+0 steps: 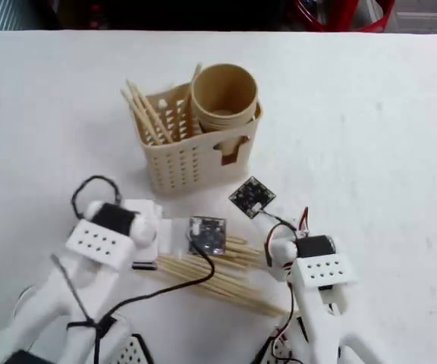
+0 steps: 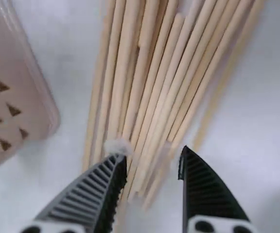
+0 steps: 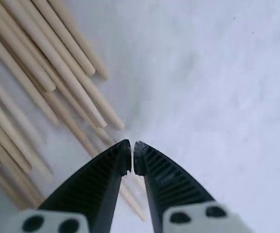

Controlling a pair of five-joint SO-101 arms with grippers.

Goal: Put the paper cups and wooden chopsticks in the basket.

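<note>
Left pincer (image 2: 149,165) is half open over the ends of the chopsticks (image 1: 218,277) in front of the basket. Right pincer (image 3: 132,156) is closed & empty. Prob grabs too many, so the bundle fans out & misses the basket (image 1: 196,163).

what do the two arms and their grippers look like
The left arm and the right arm are white, with blocks dotted by small holes and black cables; the right one also has red wires. Each carries a small black square board. The left gripper and the right gripper have black, ribbed, tapering fingers on white bases.
</note>
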